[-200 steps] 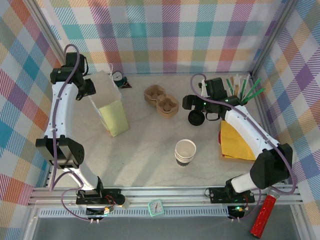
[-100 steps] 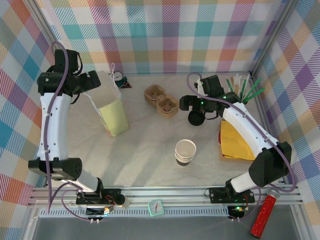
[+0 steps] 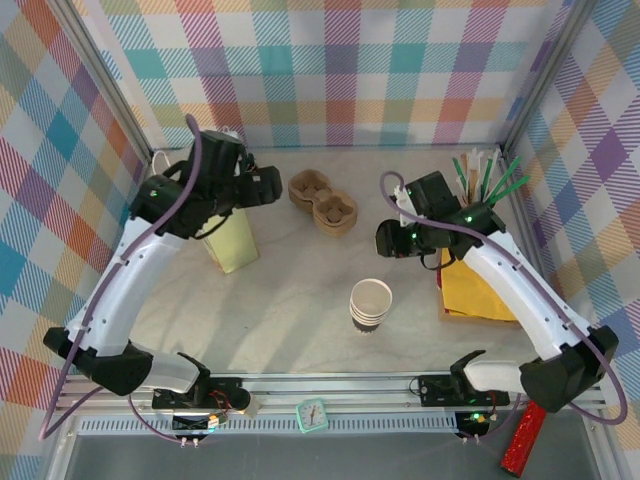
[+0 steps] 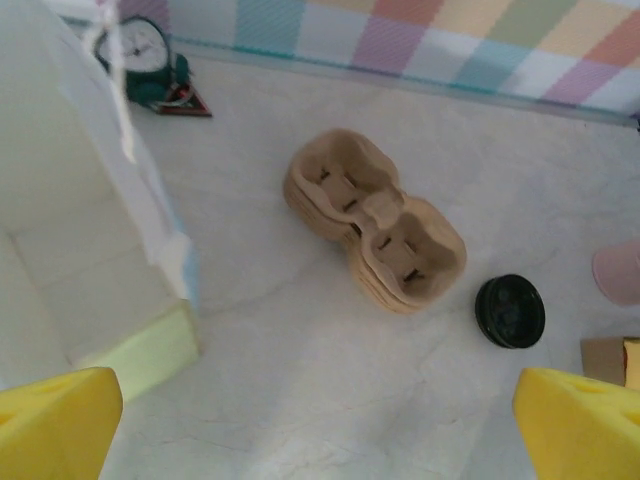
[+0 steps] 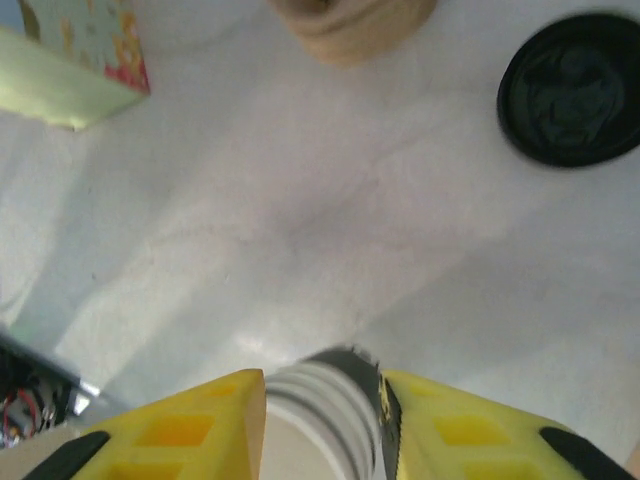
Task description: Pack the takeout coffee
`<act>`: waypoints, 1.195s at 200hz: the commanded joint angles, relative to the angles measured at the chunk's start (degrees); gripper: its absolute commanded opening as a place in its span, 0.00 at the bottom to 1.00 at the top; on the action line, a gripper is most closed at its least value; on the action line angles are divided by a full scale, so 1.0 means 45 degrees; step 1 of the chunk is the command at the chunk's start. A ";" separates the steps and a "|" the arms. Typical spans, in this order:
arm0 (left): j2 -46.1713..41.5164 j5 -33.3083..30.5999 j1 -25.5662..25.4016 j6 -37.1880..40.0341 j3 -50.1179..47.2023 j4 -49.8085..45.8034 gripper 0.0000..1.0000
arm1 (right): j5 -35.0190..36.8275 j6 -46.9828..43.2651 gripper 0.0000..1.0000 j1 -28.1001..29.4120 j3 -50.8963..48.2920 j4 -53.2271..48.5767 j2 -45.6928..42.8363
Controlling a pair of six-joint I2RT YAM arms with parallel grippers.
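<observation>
The takeout coffee (image 4: 510,311) sits just near-right of the cardboard carrier (image 4: 375,232). My left claw (image 4: 315,425) is wide open by the bag (image 4: 90,290). My right claw (image 5: 320,385) holds nothing. I should centre it over the coffee (image 5: 575,88), then grip below.

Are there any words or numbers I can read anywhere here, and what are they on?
Nothing here can be read.
Small white-faced clock at the back: dial marks too blurred.
Small teal clock at the near edge: numerals too small.
Pale green paper bag: coloured print, too blurred.
</observation>
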 commanded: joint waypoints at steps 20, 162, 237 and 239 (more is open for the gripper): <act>0.0230 0.0356 -0.0449 -0.0786 -0.0466 0.0843 1.00 | 0.0448 0.0821 0.29 0.1140 -0.1195 -0.1535 -0.0444; -0.0275 0.0113 -0.0605 -0.0993 -0.1152 0.0787 1.00 | 0.0850 0.1138 0.18 0.1763 -0.2283 -0.1347 -0.0109; -0.0238 0.0044 -0.0605 -0.0970 -0.1172 0.0763 1.00 | 0.0831 0.1052 0.00 0.1768 -0.1978 -0.1277 0.0093; -0.0237 0.0034 -0.0605 -0.0980 -0.1172 0.0763 1.00 | 0.0845 0.1060 0.00 0.1768 -0.1957 -0.1277 0.0082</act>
